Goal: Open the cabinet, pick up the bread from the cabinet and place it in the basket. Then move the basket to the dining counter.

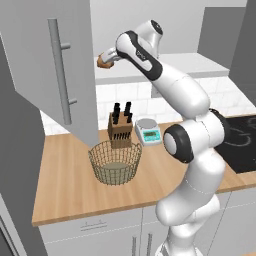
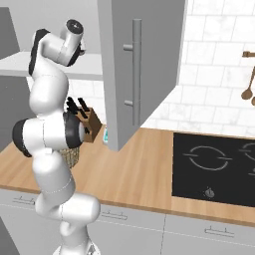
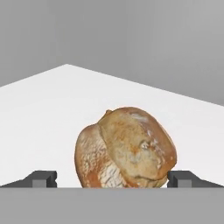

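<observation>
The cabinet door stands swung open, its long bar handle facing me. On the pale shelf inside sits the bread, a golden-brown lumpy roll, also seen at the hand's tip as the bread. My gripper is open, with one fingertip on each side of the roll's base and the roll between them. Below, the wire basket rests on the wood counter, holding nothing; the arm partly hides the basket. The dining counter is out of view.
A knife block and a small scale stand right behind the basket. A black cooktop lies to the right. The open door hangs over the counter beside the arm. Utensils hang on the tiled wall at far right.
</observation>
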Tool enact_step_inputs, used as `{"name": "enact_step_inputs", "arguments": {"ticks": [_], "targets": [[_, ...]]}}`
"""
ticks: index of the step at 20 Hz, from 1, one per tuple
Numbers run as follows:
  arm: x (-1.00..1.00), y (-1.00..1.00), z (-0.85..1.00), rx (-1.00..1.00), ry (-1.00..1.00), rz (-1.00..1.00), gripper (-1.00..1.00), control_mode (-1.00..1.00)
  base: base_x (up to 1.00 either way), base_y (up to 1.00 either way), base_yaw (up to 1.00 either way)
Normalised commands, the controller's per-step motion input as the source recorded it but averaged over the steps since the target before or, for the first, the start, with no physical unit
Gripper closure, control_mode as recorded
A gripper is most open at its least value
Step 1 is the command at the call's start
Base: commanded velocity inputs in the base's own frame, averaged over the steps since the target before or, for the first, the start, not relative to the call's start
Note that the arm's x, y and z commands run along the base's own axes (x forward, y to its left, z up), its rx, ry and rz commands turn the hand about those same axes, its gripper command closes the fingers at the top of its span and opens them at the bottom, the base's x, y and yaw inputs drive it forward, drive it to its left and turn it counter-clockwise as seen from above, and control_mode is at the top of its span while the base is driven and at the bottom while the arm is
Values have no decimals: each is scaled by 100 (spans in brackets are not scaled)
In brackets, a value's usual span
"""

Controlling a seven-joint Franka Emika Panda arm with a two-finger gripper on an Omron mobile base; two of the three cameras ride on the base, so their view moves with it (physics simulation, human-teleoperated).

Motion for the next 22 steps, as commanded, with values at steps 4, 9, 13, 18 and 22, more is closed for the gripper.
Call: {"name": "enact_step_inputs", "arguments": {"ticks": [4, 9, 13, 18, 22], "targets": [[1, 0, 0, 0, 0, 2, -100, -100, 0, 0, 0], [16, 0, 0, 0, 0, 0, -100, -100, 0, 0, 0], [20, 0, -2, 0, 0, 0, -100, -100, 0, 0, 0], [8, 32, -26, -2, 0, 0, -100, -100, 0, 0, 0], [0, 96, -72, 0, 0, 4, 100, -100, 0, 0, 0]]}}
